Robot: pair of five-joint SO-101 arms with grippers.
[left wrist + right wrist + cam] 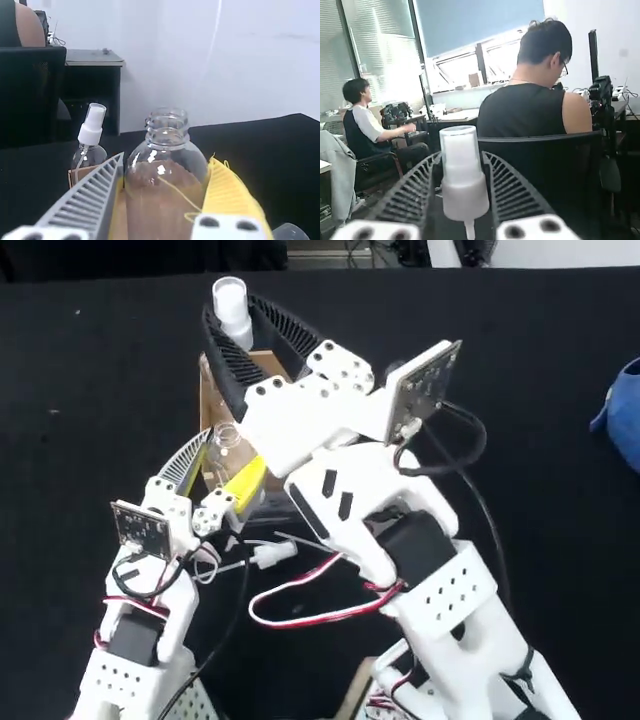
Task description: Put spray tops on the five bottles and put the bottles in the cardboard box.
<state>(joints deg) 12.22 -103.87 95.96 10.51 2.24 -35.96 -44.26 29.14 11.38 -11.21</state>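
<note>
bottle (226,440) with a bare neck sits upright, clamped between the fingers of my left hand (167,165) at the cardboard box (207,400), steadied for capping. my right hand (232,310) pinches a spray top (464,190) nearby, stem down, ready to fit, i judge.

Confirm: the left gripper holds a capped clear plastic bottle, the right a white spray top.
Not capped: the left wrist view shows the clear plastic bottle in the left gripper with an open neck. The right gripper holds the white spray top.
</note>
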